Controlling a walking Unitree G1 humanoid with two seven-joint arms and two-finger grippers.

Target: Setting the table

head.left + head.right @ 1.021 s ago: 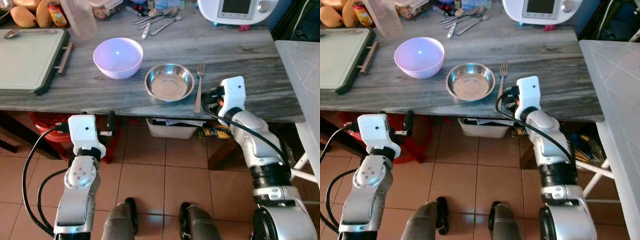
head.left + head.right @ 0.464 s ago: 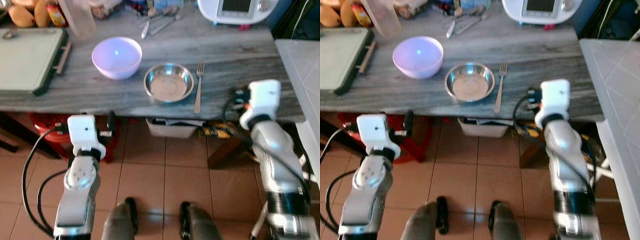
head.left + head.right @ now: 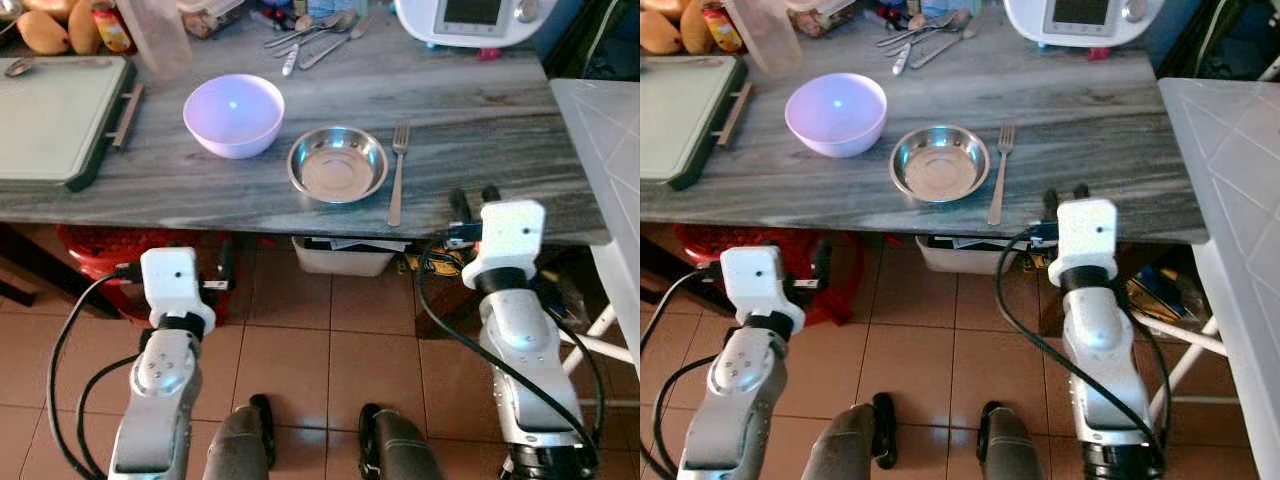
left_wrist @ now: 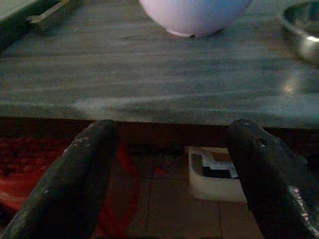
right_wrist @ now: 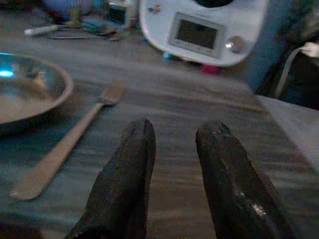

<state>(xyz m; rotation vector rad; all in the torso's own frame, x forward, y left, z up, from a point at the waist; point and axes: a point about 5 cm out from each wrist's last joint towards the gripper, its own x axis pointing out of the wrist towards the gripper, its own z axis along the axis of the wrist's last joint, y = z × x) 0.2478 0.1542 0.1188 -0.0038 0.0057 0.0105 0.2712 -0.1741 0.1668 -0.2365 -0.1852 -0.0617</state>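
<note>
A lavender bowl [image 3: 234, 114] and a steel bowl [image 3: 338, 164] sit side by side on the grey wooden table [image 3: 480, 120]. A fork [image 3: 397, 175] lies just right of the steel bowl, tines pointing away from me. My right gripper [image 3: 474, 197] hovers at the table's front edge, right of the fork's handle and apart from it. Its fingers [image 5: 134, 159] stand a little apart with nothing between them. My left gripper [image 4: 169, 164] is open and empty below the table edge, pointing toward the lavender bowl [image 4: 194, 15].
A green cutting board [image 3: 60, 115] lies at the left. Loose cutlery [image 3: 315, 38], a plastic jug [image 3: 160, 35] and a white appliance [image 3: 470, 20] stand at the back. A white table [image 3: 610, 130] adjoins on the right. A white box [image 3: 345, 258] sits underneath.
My right gripper has drawn back from beside the fork to the table's front edge, further right. The fork stays on the table. The left arm has sunk slightly.
</note>
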